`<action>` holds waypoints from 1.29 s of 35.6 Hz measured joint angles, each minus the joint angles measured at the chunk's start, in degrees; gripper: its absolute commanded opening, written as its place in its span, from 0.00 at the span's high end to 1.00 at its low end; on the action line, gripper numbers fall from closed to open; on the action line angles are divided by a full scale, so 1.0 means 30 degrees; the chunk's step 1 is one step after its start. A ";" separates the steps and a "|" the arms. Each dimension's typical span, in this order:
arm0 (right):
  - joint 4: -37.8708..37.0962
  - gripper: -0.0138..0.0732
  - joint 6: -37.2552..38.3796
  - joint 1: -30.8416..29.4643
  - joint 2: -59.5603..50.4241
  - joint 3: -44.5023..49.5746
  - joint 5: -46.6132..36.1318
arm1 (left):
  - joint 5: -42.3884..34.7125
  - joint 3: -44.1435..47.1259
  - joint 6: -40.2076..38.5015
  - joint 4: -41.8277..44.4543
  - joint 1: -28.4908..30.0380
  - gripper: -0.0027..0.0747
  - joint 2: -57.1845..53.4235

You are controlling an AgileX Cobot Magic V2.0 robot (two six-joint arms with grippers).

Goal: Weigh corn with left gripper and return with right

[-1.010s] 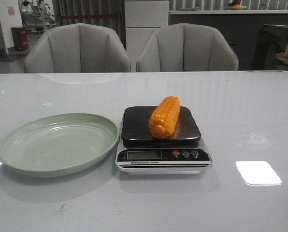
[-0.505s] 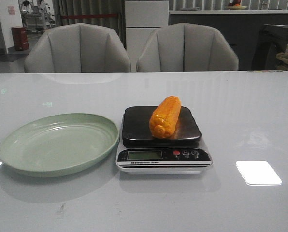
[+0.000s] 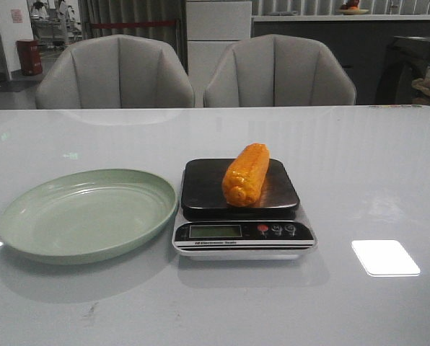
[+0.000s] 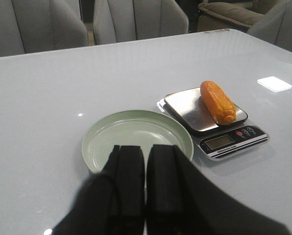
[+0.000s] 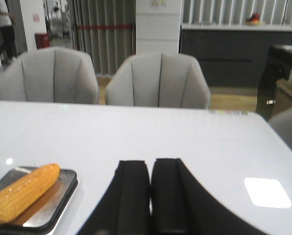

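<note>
I can read no text: the print strip and display on the scale (image 3: 244,232) in frame centre are illegible.

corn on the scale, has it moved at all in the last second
No. In the front view the corn lies at the same spot and angle on the scale platform as before, its near end just as far above the display.

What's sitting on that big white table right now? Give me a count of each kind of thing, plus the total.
Orange-yellow corn cob: 1, lying on the scale's black platform
Silver digital kitchen scale: 1
Pale green round plate: 1, with nothing on it
Total: 3
</note>
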 measured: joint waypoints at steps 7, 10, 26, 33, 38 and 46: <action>0.0164 0.64 0.0000 0.0000 0.3126 -0.1964 0.3538 | 0.0000 0.0000 0.0000 0.0000 0.0000 0.81 0.0000; 0.0198 0.64 0.0000 0.0000 0.3957 -0.1972 0.4289 | 0.0000 0.0000 0.0000 0.0000 0.0000 0.81 0.0000; 0.1403 0.16 0.0598 0.2305 0.6752 -0.2736 0.3891 | 0.0000 0.0000 0.0000 0.0044 0.0000 0.81 0.0000; 0.1649 0.16 0.0568 0.4586 0.9594 -0.4531 0.3797 | 0.0000 0.0000 0.0000 0.0044 0.0000 0.81 0.0000; 0.2999 0.16 0.0642 0.5935 1.2464 -0.7210 0.4914 | 0.0000 0.0000 0.0000 0.0044 0.0000 0.81 0.0000; 0.4235 0.16 0.1593 0.6789 1.7447 -1.2202 0.7624 | 0.0000 0.0000 0.0000 0.0044 0.0000 0.81 0.0000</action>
